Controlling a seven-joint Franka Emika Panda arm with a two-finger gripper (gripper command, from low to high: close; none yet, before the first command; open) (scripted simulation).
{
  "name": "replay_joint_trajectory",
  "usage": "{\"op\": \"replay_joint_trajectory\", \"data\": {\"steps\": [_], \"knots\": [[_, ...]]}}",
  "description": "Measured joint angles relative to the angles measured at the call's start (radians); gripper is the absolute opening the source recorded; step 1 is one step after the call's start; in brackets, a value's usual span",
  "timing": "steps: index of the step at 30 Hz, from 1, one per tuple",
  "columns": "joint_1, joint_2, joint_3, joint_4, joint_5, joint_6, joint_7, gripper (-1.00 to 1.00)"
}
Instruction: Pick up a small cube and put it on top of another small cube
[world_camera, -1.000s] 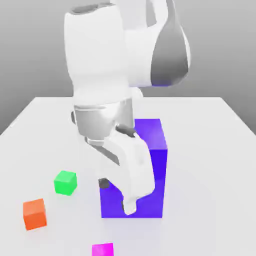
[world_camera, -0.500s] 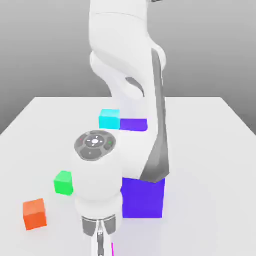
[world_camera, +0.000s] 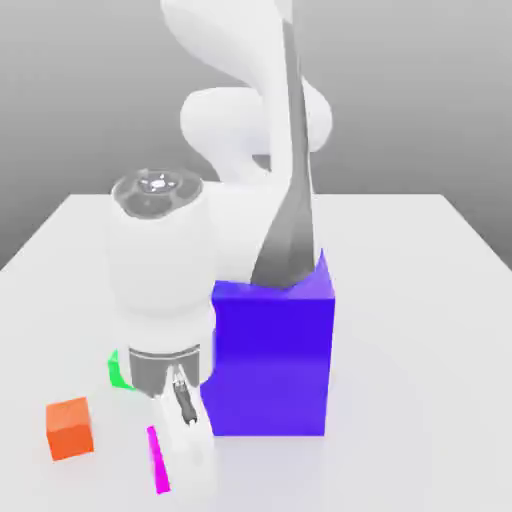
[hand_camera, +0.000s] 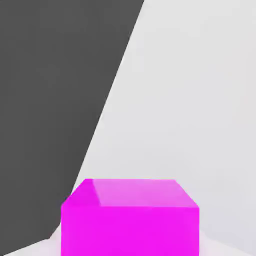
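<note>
The magenta cube (hand_camera: 130, 217) is seen right up close in the hand view, and in the exterior view just a thin sliver of it (world_camera: 158, 460) peeks out beside the gripper (world_camera: 185, 420), lifted well clear of the table (world_camera: 420, 300). The fingers are clamped shut, and judging by how the cube sits square in front of the hand camera, it's probably pinched between them, though actual contact isn't visible.

Handling-wise, the cube looks rigid, small and light, so nothing fragile is expected. The faces look smooth, so a bit of slip can be assumed if it's squeezed off-centre. Two opposite flat sides, gripped around mid-height, would be the spot to take it.

The green cube (world_camera: 118, 370) is mostly hidden behind the hand, just beside the big blue-purple block (world_camera: 270, 360), with an orange cube (world_camera: 70, 428) nearby.
</note>
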Motion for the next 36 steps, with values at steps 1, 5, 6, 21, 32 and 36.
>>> {"op": "replay_joint_trajectory", "data": {"steps": [1,5,6,21,32,36], "knots": [[-0.010,-0.014,-0.001,-0.009,-0.011,-0.005,-0.049,-1.00],[-0.048,-0.069,-0.008,-0.043,-0.051,-0.022,-0.249,-1.00],[-0.056,-0.083,-0.011,-0.052,-0.060,-0.026,-0.300,-1.00],[-0.178,-0.263,-0.059,-0.192,-0.148,-0.063,-1.095,-1.00],[-0.198,-0.368,-0.142,-0.305,-0.188,-0.060,-1.695,-1.00],[-0.196,-0.401,-0.181,-0.347,-0.204,-0.053,-1.911,-1.00]]}}
